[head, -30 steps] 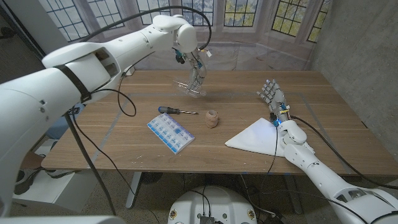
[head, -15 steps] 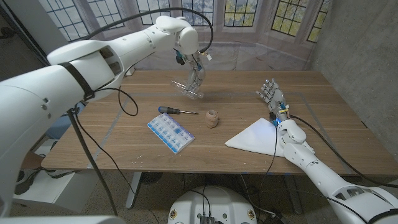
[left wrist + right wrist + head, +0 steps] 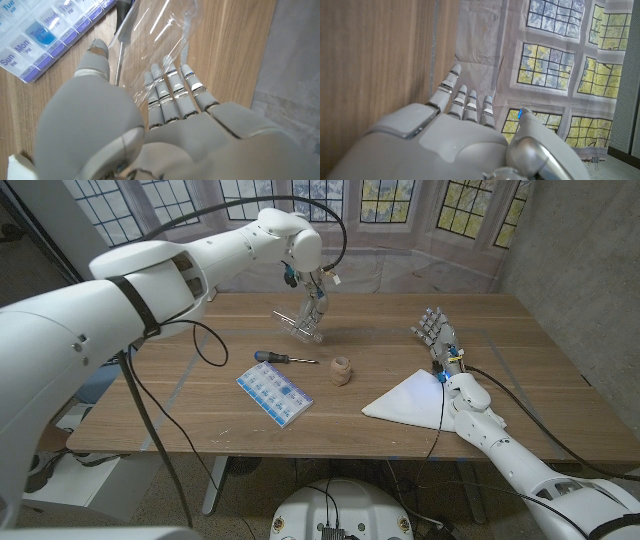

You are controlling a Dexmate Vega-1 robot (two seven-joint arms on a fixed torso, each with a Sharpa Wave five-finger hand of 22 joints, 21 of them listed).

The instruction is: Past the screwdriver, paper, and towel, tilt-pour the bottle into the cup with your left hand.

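A: Bottle first. We see the clear bottle [image 3: 303,326] at the far side of the table [image 3: 520,370], tilted, low over the wood, in the left hand [image 3: 313,302].

B: Grip?

A: In the left wrist view the fingers [image 3: 172,95] lie close side by side along the clear plastic and the thumb [image 3: 95,60] sits on the other side, so we call it a wrap hold. That keeps the bottle steady while it leans.

B: And the cup?

A: We can't make out a separate cup. It's all clear plastic under the hand, too glassy to split. The tilt suggests pouring is under way or about to be, but that's our guess, no liquid visible.

B: Outward, quick.

A: Nearer the robot, the screwdriver [image 3: 284,358] lies flat, and just beside it a small brown jar-like thing [image 3: 341,370]. A blue-and-white pill organizer [image 3: 274,392] sits nearest the front edge; it's also in the wrist view, day labels readable. The white paper [image 3: 410,398] is off to the right. We reckon these are the clutter the arm reaches over, hence the long stretch of the left arm to the far side.

B: Towel?

A: We can't pick one out.

B: Right hand?

A: The right hand [image 3: 436,332] is by the paper's far corner, well apart from the bottle, fingers straight and slightly apart, holding nothing. It looks parked out of the way since the task is left-only.
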